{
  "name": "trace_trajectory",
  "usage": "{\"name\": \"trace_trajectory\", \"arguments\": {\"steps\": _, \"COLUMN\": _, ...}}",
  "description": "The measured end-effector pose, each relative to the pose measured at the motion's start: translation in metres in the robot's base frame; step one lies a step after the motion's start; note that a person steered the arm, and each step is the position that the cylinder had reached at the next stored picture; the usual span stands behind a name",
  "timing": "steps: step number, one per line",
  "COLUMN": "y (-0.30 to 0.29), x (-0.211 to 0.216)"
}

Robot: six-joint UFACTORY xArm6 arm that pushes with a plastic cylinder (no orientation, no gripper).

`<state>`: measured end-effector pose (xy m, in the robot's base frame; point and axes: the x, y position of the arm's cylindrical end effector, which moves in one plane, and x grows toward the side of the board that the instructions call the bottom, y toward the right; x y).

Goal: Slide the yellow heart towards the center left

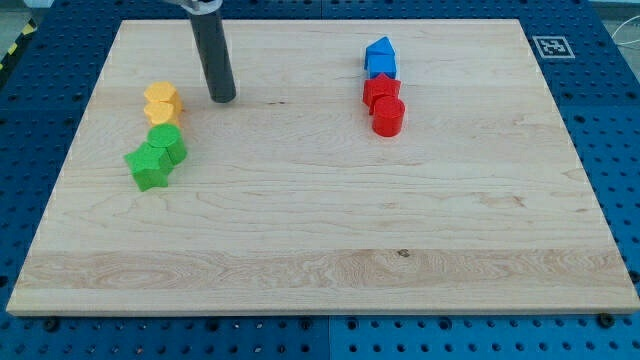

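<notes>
Camera view: a pale wooden board (320, 230) lies on a blue perforated table (620, 120). In the upper left of the frame, my tip (223, 98), the end of a straight dark rod, rests on the board just to the right of the yellow blocks (161, 102), apart from them and holding nothing. The yellow heart cannot be told apart within that cluster. Directly below sit a green block (168, 142) and a green star-like block (149, 166), touching. In the upper right, a blue block (380, 56) tops a red star-like block (381, 91) and a red cylinder (388, 116).
</notes>
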<state>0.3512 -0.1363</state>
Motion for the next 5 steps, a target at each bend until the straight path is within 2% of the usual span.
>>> {"name": "trace_trajectory", "arguments": {"steps": 2, "y": -0.053, "x": 0.012}}
{"name": "trace_trajectory", "arguments": {"steps": 3, "y": -0.051, "x": 0.012}}
{"name": "trace_trajectory", "arguments": {"steps": 4, "y": -0.001, "x": 0.011}}
{"name": "trace_trajectory", "arguments": {"steps": 5, "y": 0.013, "x": 0.039}}
